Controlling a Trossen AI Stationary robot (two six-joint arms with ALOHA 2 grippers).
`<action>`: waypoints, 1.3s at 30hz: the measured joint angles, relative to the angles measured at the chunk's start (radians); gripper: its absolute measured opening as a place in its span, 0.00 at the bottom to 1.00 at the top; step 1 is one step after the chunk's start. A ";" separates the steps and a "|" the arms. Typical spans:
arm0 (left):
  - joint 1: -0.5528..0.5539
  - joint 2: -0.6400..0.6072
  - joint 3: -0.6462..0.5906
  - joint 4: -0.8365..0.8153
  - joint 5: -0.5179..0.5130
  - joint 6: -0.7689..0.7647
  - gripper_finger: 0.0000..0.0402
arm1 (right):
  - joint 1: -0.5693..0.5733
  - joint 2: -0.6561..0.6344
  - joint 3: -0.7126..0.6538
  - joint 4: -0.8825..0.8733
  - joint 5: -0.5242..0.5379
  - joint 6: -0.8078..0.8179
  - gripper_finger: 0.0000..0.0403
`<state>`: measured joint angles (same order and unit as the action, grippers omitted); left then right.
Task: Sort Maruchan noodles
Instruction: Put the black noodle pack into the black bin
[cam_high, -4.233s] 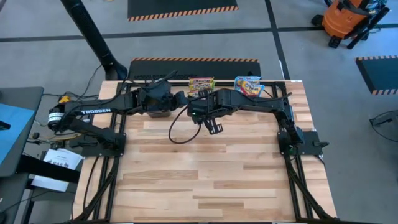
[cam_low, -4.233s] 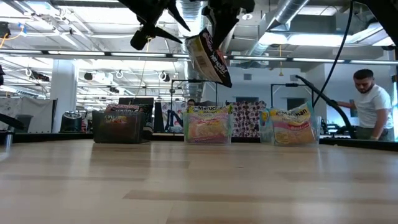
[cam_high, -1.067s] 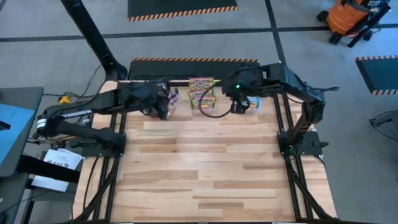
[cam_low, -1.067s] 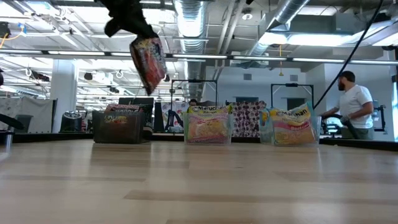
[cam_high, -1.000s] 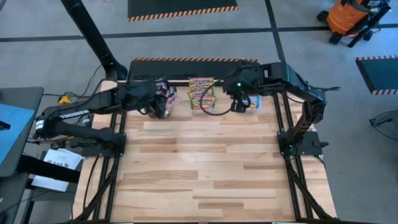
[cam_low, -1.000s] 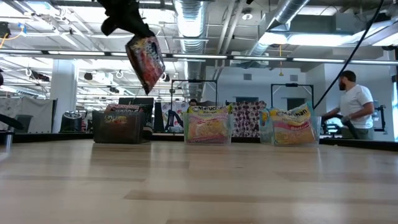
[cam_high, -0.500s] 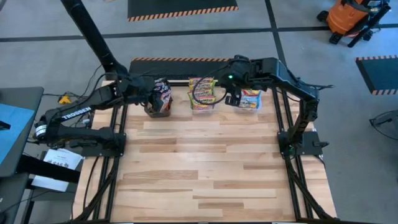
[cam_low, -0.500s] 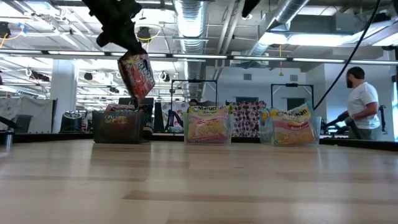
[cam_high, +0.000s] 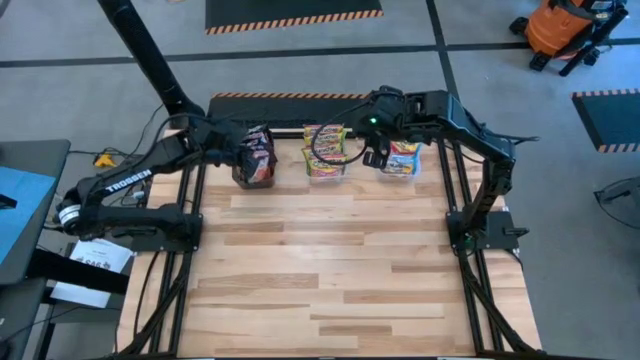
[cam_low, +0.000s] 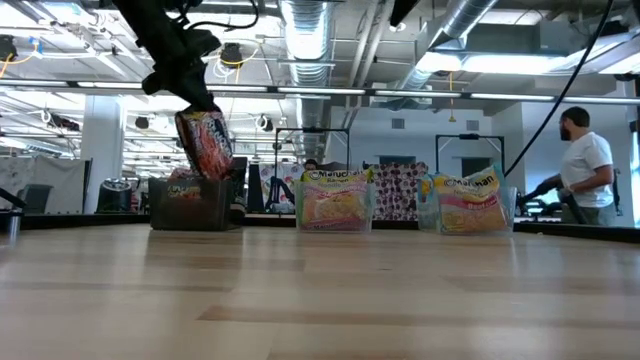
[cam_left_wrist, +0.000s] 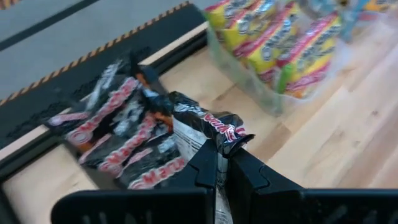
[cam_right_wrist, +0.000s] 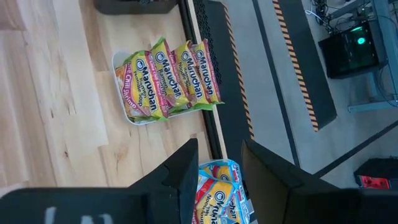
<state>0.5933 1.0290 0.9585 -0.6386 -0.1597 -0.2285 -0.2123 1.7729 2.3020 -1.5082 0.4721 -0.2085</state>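
1. Right now the left gripper (cam_left_wrist: 222, 163) is clamped on a dark noodle packet (cam_low: 204, 144), hanging just above the dark tub (cam_low: 189, 203).
2. Meanwhile the right gripper (cam_right_wrist: 217, 163) hovers, fingers apart, over the blue packets (cam_high: 403, 158).

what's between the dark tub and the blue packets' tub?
The tub of yellow-green packets, seen in the high view between the dark tub and the blue packets.

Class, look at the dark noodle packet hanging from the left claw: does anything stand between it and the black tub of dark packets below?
Nothing visible does: the dark packet hangs from the left claw directly over the black tub.
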 joint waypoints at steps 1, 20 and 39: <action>0.007 0.000 0.000 -0.009 -0.002 0.001 0.00 | 0.000 0.000 0.000 0.000 0.000 0.000 0.36; 0.082 0.006 0.000 -0.089 -0.028 0.023 0.12 | 0.000 0.000 0.000 0.031 0.000 0.010 0.36; 0.110 0.005 0.000 -0.216 -0.083 -0.001 0.36 | 0.000 0.000 0.000 0.051 0.000 0.018 0.36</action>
<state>0.7029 1.0344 0.9588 -0.8545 -0.2428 -0.2294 -0.2118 1.7729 2.3020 -1.4575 0.4721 -0.1905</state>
